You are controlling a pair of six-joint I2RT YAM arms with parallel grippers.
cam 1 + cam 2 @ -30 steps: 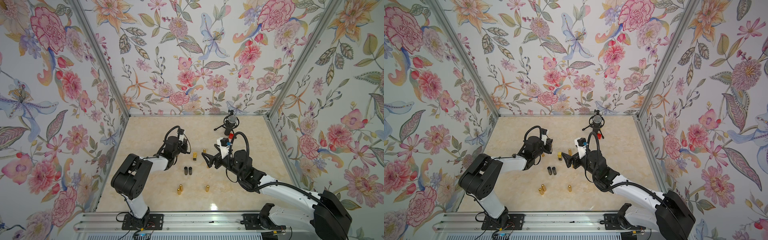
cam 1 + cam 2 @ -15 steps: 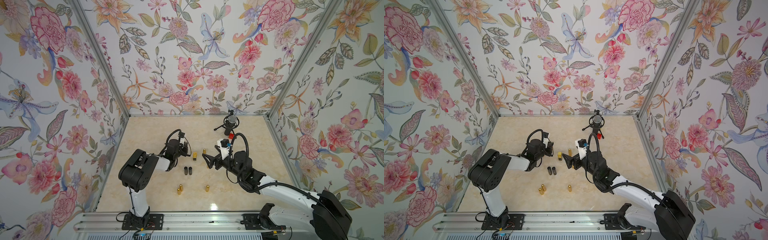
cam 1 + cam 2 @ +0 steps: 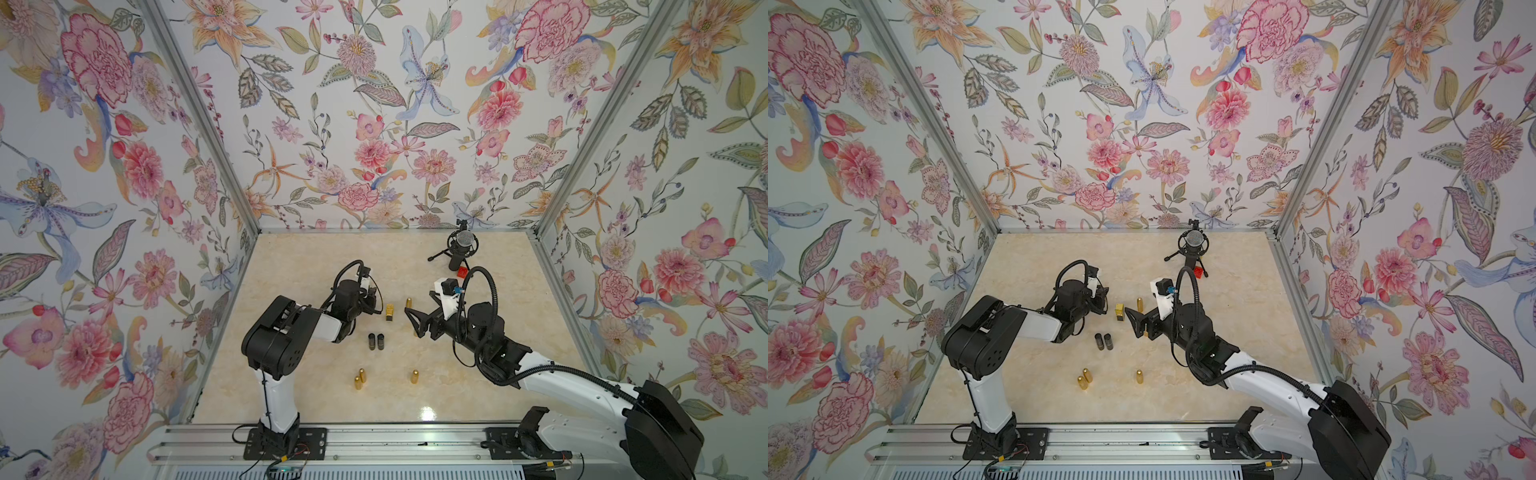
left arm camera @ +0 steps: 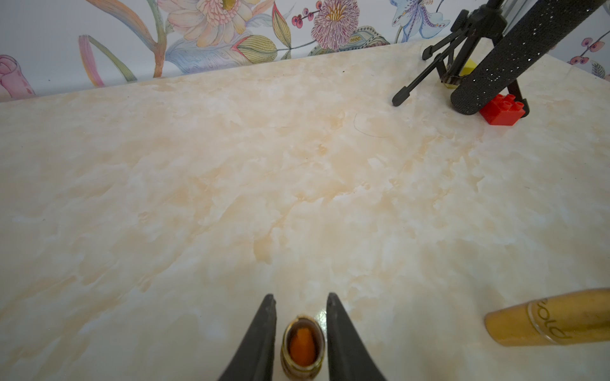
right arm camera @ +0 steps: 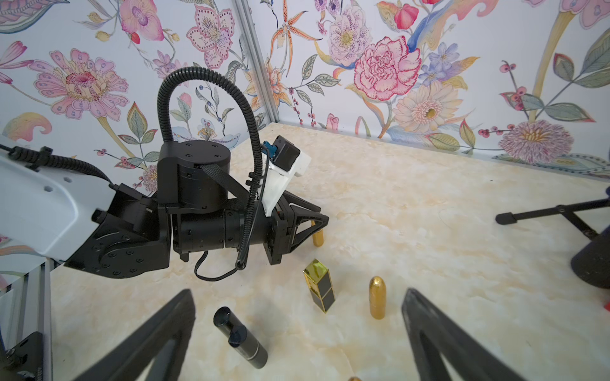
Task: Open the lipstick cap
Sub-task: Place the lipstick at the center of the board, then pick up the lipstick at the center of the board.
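Lipstick (image 4: 303, 343), gold-cased, with its cap off and the orange stick exposed, stands upright on the surface (image 4: 297, 165) between the fingers of the left hand (image 4: 300, 295). That hand's jaws stand narrowly apart, one on each side of the case. Whether they pinch it or merely flank it cannot be told. Where its cap lies cannot be told either.

To the right, a square gold-and-black lipstick (image 5: 319, 287) stands just beside the left hand, apparently still capped. Two black tubes (image 3: 376, 341) sit side by side near it, and a bullet-shaped gold tube (image 5: 377, 301) stands further right. The right hand (image 3: 415, 323) hovers high beyond these, jaws spread wide and holding nothing.

Assessment: one opening looks complete. The step in hand is judged to be the left hand parting from the opened case. The next move calls for that hand to draw clear without tipping the upright case. Should further items need opening, one hand must steady the base while the other pulls the cap off along its axis.
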